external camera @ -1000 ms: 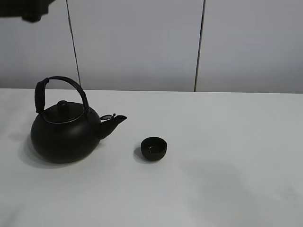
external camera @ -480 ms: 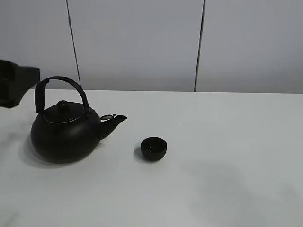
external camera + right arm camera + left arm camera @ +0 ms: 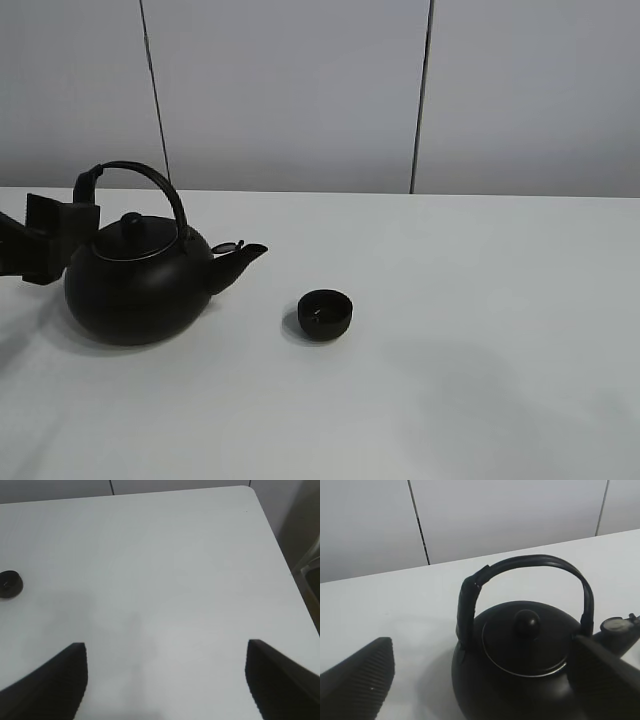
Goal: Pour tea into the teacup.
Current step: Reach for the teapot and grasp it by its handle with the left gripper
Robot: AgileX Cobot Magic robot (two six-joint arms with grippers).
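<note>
Ext. high view, near to far.

Table (image 3: 450,400): front half bare, no spill and no tea seen anywhere.

Teacup (image 3: 325,313): upright, at approx. 4 o'clock of the kettle (image 3: 140,285), just off the spout tip and clear of it. There is a faint glint inside; can't tell if anything is in it.

Kettle: upright, lid on, spout toward 3 o'clock, handle arched over 12.

L gripper (image 3: 62,238): at the kettle's 9 o'clock, level w/ the handle's lower end. Wrist view shows both fingers (image 3: 360,680) spread wide w/ handle and lid ahead between them. Jaws released, gripping nothing.

R gripper (image 3: 166,646): not in the ext. view. Its own cam shows jaws apart over bare table, holding nothing, cup well off at its edge of view.

Wall (image 3: 300,90) behind: plain panels.

Change: L gripper comes down fast, from the 11 o'clock corner of the view to beside the handle.

Meaning: approach phase, grasp of the handle looks imminent. Pour not started.

Vs. earliest frame: kettle and cup are in the same spots; only the L arm differs.
</note>
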